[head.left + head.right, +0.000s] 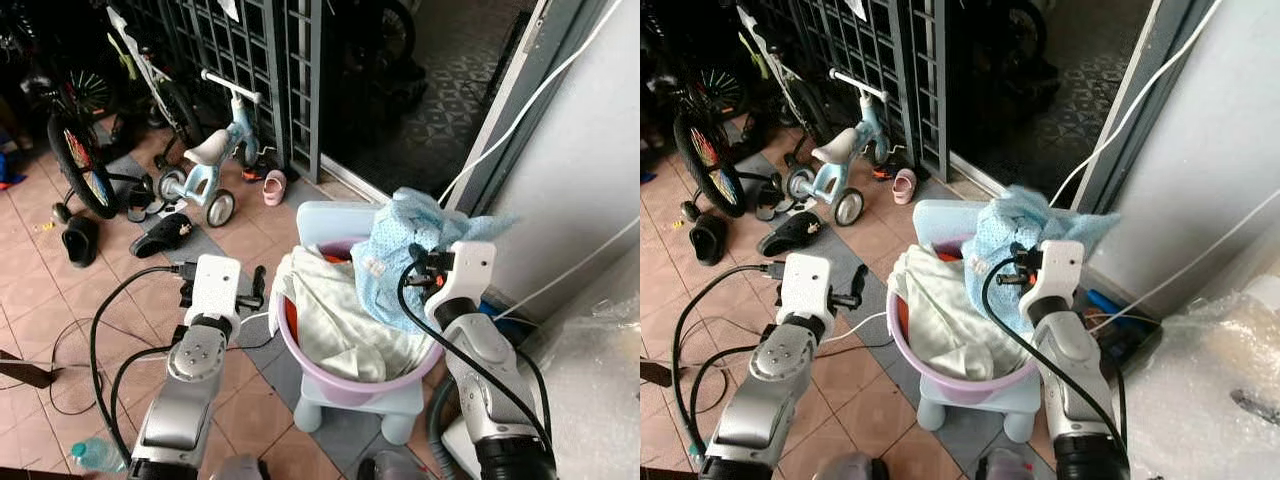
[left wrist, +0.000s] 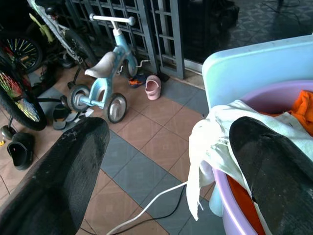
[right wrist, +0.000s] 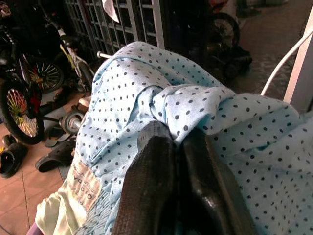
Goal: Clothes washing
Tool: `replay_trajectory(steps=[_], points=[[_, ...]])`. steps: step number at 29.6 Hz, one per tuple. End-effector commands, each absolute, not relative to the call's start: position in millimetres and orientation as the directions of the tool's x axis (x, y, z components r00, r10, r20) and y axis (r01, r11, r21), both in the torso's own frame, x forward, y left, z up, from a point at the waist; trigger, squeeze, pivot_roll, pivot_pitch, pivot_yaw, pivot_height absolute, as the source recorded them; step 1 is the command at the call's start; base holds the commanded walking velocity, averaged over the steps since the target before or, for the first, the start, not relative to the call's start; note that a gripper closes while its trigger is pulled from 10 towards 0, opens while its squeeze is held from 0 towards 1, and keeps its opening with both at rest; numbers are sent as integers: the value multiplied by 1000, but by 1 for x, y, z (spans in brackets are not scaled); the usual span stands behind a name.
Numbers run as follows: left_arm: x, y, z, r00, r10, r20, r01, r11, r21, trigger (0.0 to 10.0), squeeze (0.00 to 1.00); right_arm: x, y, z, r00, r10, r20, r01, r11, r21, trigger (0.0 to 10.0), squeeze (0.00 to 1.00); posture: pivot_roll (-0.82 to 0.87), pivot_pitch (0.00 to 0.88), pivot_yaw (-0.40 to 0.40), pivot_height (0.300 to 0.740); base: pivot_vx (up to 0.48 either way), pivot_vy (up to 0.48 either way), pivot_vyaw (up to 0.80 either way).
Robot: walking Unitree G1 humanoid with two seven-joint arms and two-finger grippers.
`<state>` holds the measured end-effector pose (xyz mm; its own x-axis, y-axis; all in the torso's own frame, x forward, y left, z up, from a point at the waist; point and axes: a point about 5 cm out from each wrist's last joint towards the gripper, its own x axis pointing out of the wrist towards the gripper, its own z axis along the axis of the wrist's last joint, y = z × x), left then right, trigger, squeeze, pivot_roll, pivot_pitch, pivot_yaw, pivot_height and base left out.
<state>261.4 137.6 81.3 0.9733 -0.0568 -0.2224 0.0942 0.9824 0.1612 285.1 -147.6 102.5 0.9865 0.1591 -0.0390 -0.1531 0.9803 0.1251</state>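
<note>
A purple basin (image 1: 345, 385) full of clothes sits on a pale blue stool (image 1: 322, 222). Inside it lie a cream garment (image 1: 335, 320) and something orange (image 2: 303, 105). My right gripper (image 3: 178, 142) is shut on a light blue dotted garment (image 1: 405, 245), held up over the basin's right side. In the right wrist view the two black fingers (image 3: 151, 171) press together with the cloth bunched around their tips. My left gripper (image 2: 168, 142) is open beside the basin's left rim, its fingers (image 2: 63, 171) wide apart and holding nothing.
A child's balance bike (image 1: 210, 165), a bicycle wheel (image 1: 80, 160), sandals (image 1: 160, 235) and a pink shoe (image 1: 273, 187) lie on the tiled floor to the left. A metal gate (image 1: 250, 60) stands behind. A white wall (image 1: 590, 150), cables and plastic wrap (image 1: 1200, 390) are at right.
</note>
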Motion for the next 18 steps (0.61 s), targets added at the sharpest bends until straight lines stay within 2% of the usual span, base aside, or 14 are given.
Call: replay_trajectory(steps=[1, 6, 18], points=[[264, 138, 81, 974, -61, -216, 98, 982, 162, 10000, 0, 291, -144, 120, 986, 164, 21, -166, 981, 105, 10000, 0, -45, 0, 42, 740, 0, 0, -788], [262, 137, 80, 975, -64, -214, 99, 983, 157, 10000, 0, 295, -143, 125, 985, 170, 36, -173, 981, 92, 10000, 0, -38, 0, 37, 740, 0, 0, -788], [260, 141, 79, 975, -60, -213, 95, 983, 156, 10000, 0, 295, -141, 124, 983, 181, 28, -183, 981, 69, 10000, 0, -35, 0, 35, 740, -291, 0, 0]])
